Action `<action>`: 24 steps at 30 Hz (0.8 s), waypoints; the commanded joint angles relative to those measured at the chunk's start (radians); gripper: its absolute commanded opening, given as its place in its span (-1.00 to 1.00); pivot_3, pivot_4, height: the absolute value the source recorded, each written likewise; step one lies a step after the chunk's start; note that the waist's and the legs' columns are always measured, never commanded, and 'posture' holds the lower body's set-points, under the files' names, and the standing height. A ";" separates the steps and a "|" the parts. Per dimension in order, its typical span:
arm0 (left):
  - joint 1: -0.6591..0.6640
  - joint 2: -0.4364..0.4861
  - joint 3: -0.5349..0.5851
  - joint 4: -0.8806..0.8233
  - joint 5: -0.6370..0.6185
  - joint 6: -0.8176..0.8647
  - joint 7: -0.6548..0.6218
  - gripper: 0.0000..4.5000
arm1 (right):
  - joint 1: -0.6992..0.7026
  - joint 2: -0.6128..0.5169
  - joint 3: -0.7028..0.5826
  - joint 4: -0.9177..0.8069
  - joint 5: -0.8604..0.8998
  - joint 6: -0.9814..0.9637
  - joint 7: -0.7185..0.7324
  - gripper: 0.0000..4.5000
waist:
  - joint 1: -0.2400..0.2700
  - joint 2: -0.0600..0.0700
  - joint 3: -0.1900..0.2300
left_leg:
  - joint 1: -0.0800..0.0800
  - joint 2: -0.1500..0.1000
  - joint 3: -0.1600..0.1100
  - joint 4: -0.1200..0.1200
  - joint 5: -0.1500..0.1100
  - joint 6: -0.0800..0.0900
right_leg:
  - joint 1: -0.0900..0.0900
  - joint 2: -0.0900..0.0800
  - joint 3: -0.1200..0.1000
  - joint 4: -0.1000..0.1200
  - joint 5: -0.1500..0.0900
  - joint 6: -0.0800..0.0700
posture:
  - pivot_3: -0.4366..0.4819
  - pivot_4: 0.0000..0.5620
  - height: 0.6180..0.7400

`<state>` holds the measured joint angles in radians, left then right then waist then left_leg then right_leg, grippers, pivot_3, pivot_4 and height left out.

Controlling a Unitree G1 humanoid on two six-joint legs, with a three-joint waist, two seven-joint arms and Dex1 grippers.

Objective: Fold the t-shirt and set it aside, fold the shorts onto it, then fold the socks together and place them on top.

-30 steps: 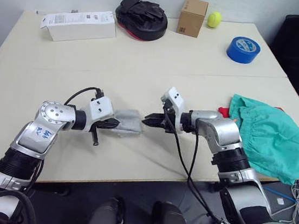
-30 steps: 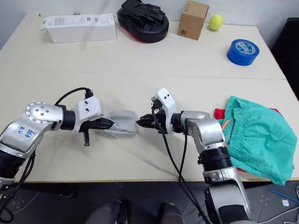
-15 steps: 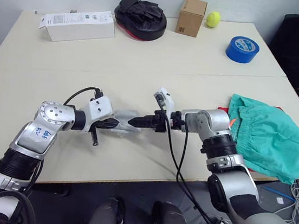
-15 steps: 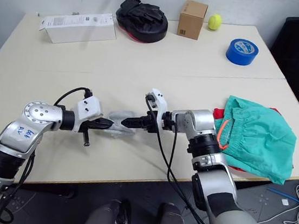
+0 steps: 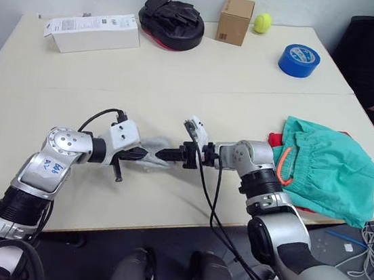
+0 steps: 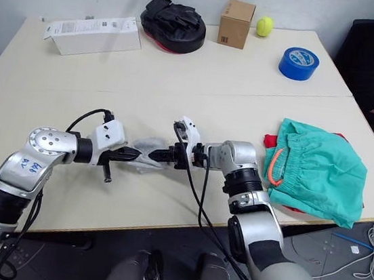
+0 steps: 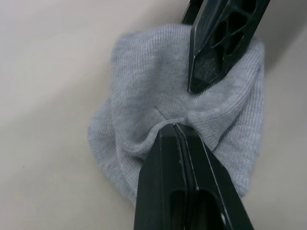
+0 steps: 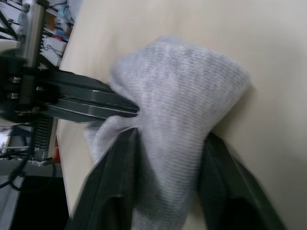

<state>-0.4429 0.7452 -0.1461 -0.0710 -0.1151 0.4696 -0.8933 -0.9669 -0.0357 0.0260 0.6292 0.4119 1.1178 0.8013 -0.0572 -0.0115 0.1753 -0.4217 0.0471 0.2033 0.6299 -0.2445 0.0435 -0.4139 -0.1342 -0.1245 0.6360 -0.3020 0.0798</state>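
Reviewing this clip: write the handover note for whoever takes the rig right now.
Left claw: shut on the socks, mid-table.
Right claw: fingers open either side of the same grey bundle, not yet closed.
The shorts lie at the robot's right, on the t-shirt, of which only red edges show.
Done: both garments stacked.
Left: finish folding the socks, then place them on the shorts.

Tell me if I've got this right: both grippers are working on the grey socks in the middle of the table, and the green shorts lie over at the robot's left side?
Not quite. The shorts lie at the robot's right, as the left eye view shows. The rest holds: the left gripper and right gripper meet at the socks mid-table.
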 commanded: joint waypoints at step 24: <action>-0.039 -0.099 0.248 -0.321 -0.464 0.299 -0.001 0.99 | 0.191 -0.409 -0.494 -0.673 0.342 0.483 -0.111 -1.00 | 0.008 0.000 0.002 | -0.009 0.000 -0.001 -0.001 0.002 0.006 | -0.004 0.002 -0.002 -0.008 0.001 0.000 | -0.05 -0.47 1.00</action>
<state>-0.4622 0.6496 0.0790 -0.3440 -0.5356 0.7603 -0.9060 -0.7712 -0.3877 -0.3799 0.0081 0.6970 1.5515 0.6842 -0.0492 -0.0113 0.1770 -0.4311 0.0471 0.2024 0.6292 -0.2428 0.0494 -0.4178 -0.1327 -0.1262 0.6275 -0.3013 0.0797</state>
